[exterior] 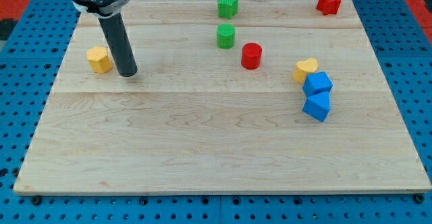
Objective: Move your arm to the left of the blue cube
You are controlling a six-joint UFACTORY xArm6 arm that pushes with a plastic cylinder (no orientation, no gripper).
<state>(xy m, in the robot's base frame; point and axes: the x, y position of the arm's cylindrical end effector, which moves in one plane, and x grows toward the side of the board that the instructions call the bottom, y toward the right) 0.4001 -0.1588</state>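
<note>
Two blue blocks sit near the right edge of the wooden board (202, 150), touching one another: the blue cube (317, 84) above and a second blue block (317, 106) below it, with a yellow heart (305, 69) touching the cube's upper left. The rod's tip (127, 73) rests far off near the left edge, just beside a yellow block (99, 60), so the approach looks barely begun. Next, I'd judge, it needs a long sweep rightward across the bare middle, below the red cylinder (251, 55) and green cylinder (225, 36), stopping short of the cube's left face. The rod stands nearly upright, leaning slightly. It has no jaws and holds nothing.
</note>
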